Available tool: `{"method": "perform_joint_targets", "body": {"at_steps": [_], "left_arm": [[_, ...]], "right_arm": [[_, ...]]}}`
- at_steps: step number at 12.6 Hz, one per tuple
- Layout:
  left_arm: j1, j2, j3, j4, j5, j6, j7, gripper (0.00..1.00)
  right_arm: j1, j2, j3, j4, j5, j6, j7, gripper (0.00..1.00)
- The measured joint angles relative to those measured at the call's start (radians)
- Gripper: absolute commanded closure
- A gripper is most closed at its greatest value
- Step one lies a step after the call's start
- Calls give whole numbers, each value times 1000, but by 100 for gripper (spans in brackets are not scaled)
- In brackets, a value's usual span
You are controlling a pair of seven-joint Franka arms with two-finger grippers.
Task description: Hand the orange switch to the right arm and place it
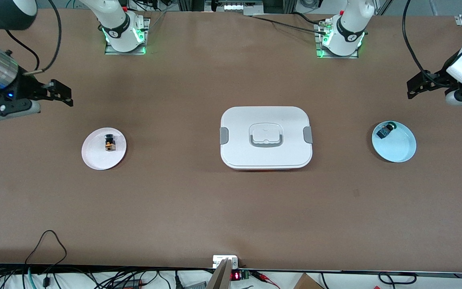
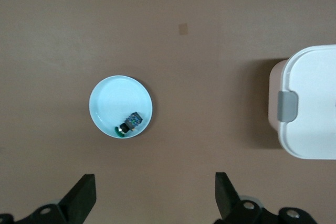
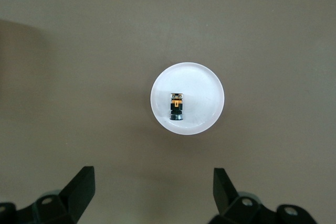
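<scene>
Orange-ended, the orange switch [image 1: 110, 143] lies on the white plate [image 1: 94, 158] toward the right arm's end of the worktop, below the open, empty right end effector [image 1: 63, 95]; the left end effector [image 1: 416, 86] waits open.

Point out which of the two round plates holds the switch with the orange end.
The white plate toward the right arm's end holds the orange switch; the pale blue plate holds a green-capped switch.

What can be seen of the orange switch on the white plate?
The orange switch is a tiny, blocky black part with an orange section at one end, apparently plastic. It lies near the middle of the white plate, toward the right arm's end of the table. Only the plate touches it; no gripper holds it.
</scene>
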Motion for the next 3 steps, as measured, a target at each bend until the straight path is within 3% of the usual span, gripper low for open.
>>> {"method": "perform_joint_targets", "body": {"at_steps": [3], "left_arm": [[0,9,1,6,-21,0,-58,0]], "right_arm": [[0,19,0,9,0,-1,-3,0]]}}
